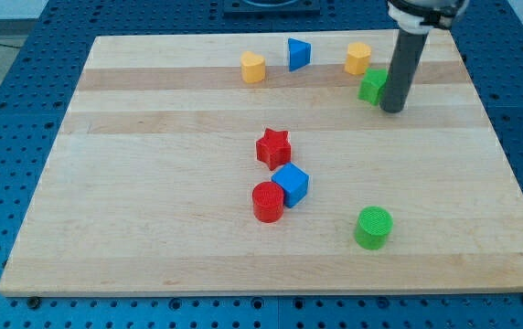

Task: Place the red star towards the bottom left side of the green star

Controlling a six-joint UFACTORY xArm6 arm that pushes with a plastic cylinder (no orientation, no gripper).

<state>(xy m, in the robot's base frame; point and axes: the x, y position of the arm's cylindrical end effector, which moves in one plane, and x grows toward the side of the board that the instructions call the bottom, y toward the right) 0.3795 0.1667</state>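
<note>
The red star (pixel 273 147) lies near the middle of the wooden board (pixel 152 183). The green star (pixel 371 86) sits at the view's upper right, partly hidden behind my rod. My tip (pixel 392 109) rests on the board right beside the green star, on its right and slightly below. The red star is far to the lower left of the green star, well apart from it and from my tip.
A blue cube (pixel 291 185) and a red cylinder (pixel 268 202) touch each other just below the red star. A green cylinder (pixel 373 228) stands at the lower right. A yellow heart-like block (pixel 253 67), a blue triangle (pixel 298 54) and a yellow block (pixel 357 58) line the top.
</note>
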